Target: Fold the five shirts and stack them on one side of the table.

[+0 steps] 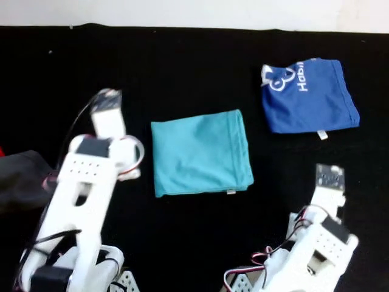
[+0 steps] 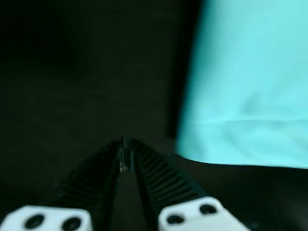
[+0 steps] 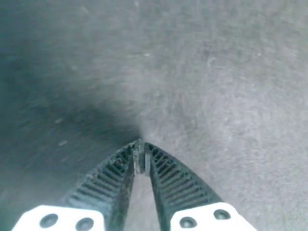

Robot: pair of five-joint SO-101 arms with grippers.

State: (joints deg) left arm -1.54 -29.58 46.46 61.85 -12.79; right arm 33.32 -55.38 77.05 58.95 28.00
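Two shirts down and folded, and both arms are over the black table [image 1: 182,67] with nothing in them. The left hand [image 2: 126,153] is pinched closed on nothing, its ribbed black fingers meeting at the tips, and the teal shirt [image 1: 200,152] lies just beside it, on the side facing the other arm. That shirt is a soft, flat packet, close to square and a touch longer across than deep. It has a stitched hem down the edge farthest from the left hand and a small label at one corner. The right hand [image 3: 139,161] is closed and empty too, resting on bare dark cloth, the felt-like weave of the table cover beneath it. Out beyond its fingertips, well apart from it, sits the blue shirt [image 1: 310,97], another folded packet, with white print on top and a small white tag at its edge. The teal one lies between the two hands, but the left is plainly the nearer. If the teal shirt is to go onto the blue, I'd guess the right hand has to open and take the edge on its side. Behind the left hand, on its far side from the teal shirt, a dark rumpled heap [image 1: 18,179] waits at the table's edge, possibly more shirts, though I can't tell.
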